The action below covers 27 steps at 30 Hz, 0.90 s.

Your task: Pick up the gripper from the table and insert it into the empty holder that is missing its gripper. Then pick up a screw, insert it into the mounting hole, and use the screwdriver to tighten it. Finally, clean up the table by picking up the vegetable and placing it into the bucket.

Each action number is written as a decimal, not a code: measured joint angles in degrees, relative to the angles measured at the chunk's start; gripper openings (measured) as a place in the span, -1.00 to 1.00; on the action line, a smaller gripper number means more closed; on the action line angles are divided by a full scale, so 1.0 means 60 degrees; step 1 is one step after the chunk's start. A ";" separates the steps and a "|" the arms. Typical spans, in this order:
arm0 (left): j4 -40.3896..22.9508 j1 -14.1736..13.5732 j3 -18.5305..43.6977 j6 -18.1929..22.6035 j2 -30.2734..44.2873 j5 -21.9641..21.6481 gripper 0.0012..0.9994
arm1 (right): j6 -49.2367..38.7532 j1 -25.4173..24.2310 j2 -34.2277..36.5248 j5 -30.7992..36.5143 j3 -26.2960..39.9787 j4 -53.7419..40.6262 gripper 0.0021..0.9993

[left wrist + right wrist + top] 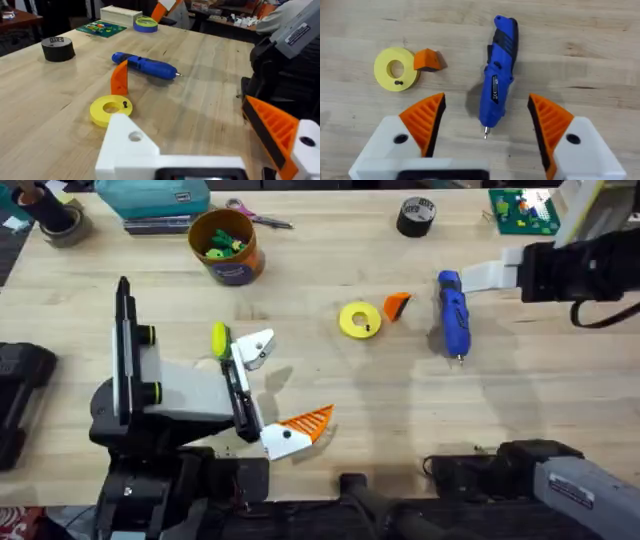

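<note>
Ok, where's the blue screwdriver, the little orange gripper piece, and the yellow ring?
screwdriver (496, 85), right wrist view, middle of its body.
gripper (427, 60), right wrist view, its top face.
yellow ring (360, 320), overhead view, its flat rim.

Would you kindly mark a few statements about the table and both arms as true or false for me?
1. The screwdriver lies on the table, not held. True.
2. The gripper is already mounted in the holder. False: it lies on the table next to the yellow disc.
3. The right gripper has its jaws open, one on either side of the screwdriver. True.
4. The bucket stands between the disc and the screwdriver. False: it stands far off, near the table's far edge.
5. The left gripper has an orange finger on only one side. True.
</note>
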 joint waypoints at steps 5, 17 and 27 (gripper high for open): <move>-0.0011 0.0000 0.0000 0.0033 0.0001 0.0094 0.97 | -0.0001 0.0000 0.0000 0.0000 0.0000 0.0000 0.99; -0.0011 0.0000 0.0000 0.0033 0.0001 0.0097 0.97 | -0.0001 0.0000 0.0000 0.0000 0.0000 0.0000 0.99; -0.0011 0.0000 0.0000 0.0033 -0.0001 0.0101 0.97 | 0.0001 0.0000 0.0000 0.0000 0.0000 0.0000 0.99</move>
